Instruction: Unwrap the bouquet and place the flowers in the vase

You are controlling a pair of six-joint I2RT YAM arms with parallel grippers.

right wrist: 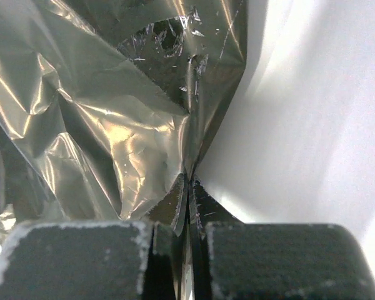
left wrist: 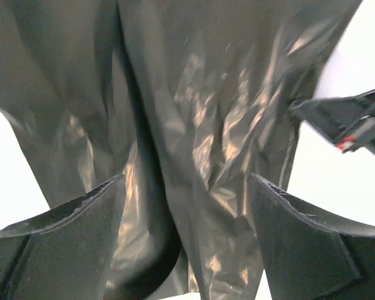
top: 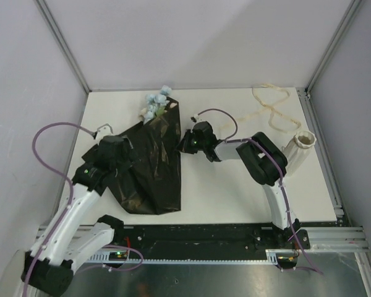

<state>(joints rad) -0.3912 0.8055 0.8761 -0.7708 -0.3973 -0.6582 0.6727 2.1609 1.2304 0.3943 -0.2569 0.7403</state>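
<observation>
My right gripper [right wrist: 189,209]: pads clamped together on the right edge of the black wrapping sheet [top: 153,176], centre of the top view. My left gripper [left wrist: 187,187]: fingers apart over the sheet's left side, gripping nothing. The flowers [top: 156,104] poke out at its upper end, upper middle; vase [top: 298,150] far right, well apart. Risk: my thin edge bite could slip or tear, and pulling may drag the unpinned blooms along.
</observation>
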